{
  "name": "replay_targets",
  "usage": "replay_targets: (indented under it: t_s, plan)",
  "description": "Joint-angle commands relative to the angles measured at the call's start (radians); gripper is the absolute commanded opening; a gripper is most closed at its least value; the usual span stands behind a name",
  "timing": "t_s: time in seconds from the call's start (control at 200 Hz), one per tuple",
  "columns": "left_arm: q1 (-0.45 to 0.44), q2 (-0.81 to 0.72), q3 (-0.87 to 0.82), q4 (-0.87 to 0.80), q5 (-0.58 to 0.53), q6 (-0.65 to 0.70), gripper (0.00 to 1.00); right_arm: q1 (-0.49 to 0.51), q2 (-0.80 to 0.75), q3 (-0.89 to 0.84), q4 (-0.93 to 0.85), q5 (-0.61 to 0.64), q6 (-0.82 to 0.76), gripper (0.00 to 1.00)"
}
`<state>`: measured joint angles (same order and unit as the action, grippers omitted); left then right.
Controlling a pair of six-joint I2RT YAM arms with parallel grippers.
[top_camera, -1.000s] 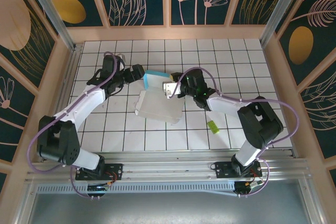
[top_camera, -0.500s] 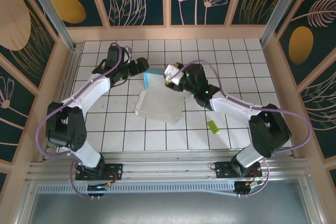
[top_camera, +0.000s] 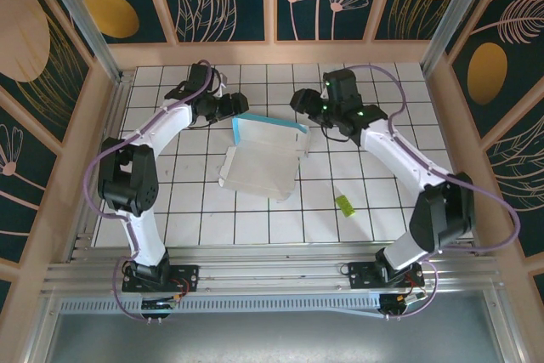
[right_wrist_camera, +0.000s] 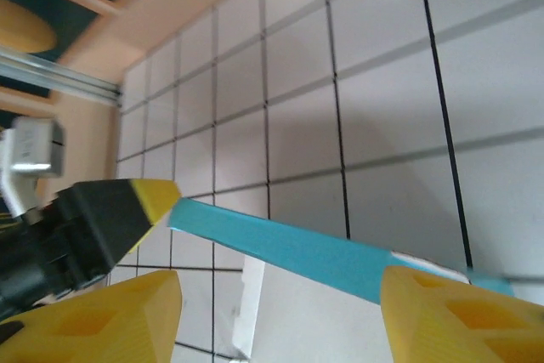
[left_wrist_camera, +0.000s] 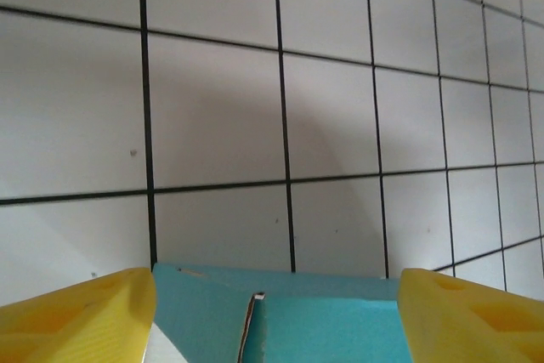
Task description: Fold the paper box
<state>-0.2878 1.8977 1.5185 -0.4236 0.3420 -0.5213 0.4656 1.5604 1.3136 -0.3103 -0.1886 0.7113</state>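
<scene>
Paper box (top_camera: 259, 167): lay near the middle of the tabletop (top_camera: 170, 201), a little toward the far edge. Sat as a shallow tray, white face up. Carried a turquoise flap (top_camera: 270, 129) raised along its far side, running left to right.

Left gripper (top_camera: 240, 109): hung at the flap's left end, reaching in from the near left. Showed in its own wrist view (left_wrist_camera: 276, 299) with yellow fingers (left_wrist_camera: 81, 316) set wide apart. Had the turquoise card (left_wrist_camera: 323, 320) lying between them at the bottom of that view. Could not tell whether either finger pressed on it. Appeared in the right wrist view as well, one yellow tip (right_wrist_camera: 157, 199) right at the flap's end.

Right gripper (top_camera: 299, 104): hovered just beyond the flap's right end, toward the far edge. Showed in its own wrist view (right_wrist_camera: 280, 308) with fingers (right_wrist_camera: 455, 316) spread wide. Had the flap (right_wrist_camera: 289, 248) crossing slantwise above and between them, clamped on nothing.

Green strip (top_camera: 344, 204): lay flat toward the near right of the tabletop, well apart from the box.
</scene>
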Motion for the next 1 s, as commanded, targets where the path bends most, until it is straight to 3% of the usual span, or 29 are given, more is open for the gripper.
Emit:
replay_targets:
  t_s: [0.0, 0.32, 0.531, 0.991]
  plan:
    - [-0.001, 0.006, 0.019, -0.05, 0.058, 0.026, 0.74, -0.003, 0.059, 0.05, -0.104, -0.048, 0.129, 0.65]
    - [0.0, 0.038, 0.023, -0.059, 0.081, 0.032, 0.54, 0.024, 0.158, 0.081, -0.131, 0.007, 0.153, 0.6]
    - [-0.001, 0.033, -0.007, -0.041, 0.091, 0.033, 0.47, 0.029, 0.174, 0.074, -0.12, 0.036, 0.158, 0.57]
    - [-0.001, 0.015, -0.033, -0.018, 0.126, 0.023, 0.47, 0.063, 0.232, 0.085, -0.105, 0.082, 0.148, 0.53]
